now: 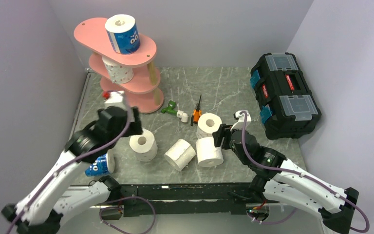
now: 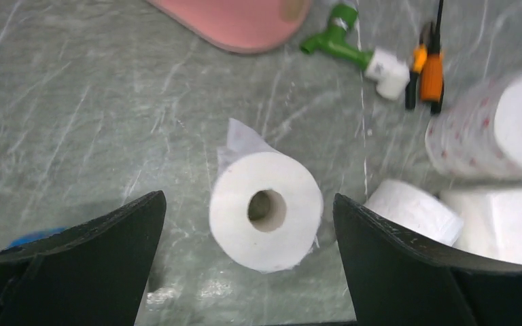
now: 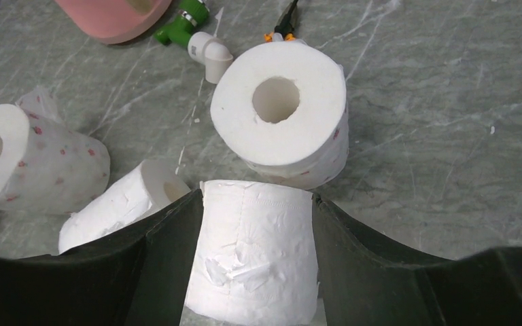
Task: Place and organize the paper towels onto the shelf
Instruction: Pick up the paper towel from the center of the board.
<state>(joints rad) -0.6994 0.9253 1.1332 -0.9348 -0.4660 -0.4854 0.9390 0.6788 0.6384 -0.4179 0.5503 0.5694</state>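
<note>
Directly beneath wide-apart left end effector (image 2: 248, 198), upright roll (image 2: 266, 212), right end effector (image 3: 257, 195) part open above plain roll (image 3: 255, 265)

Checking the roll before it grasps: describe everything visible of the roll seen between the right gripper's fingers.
The plain roll is white, soft embossed paper with no wrapper; a small torn, scuffed patch marks its outer sheet. Only its curved side shows from the wrist, the core hidden. The right gripper has its black fingers part open above it. It appears to rest on the grey marbled table, just nearer than a pink-dotted roll; contact between them is unclear.
</note>
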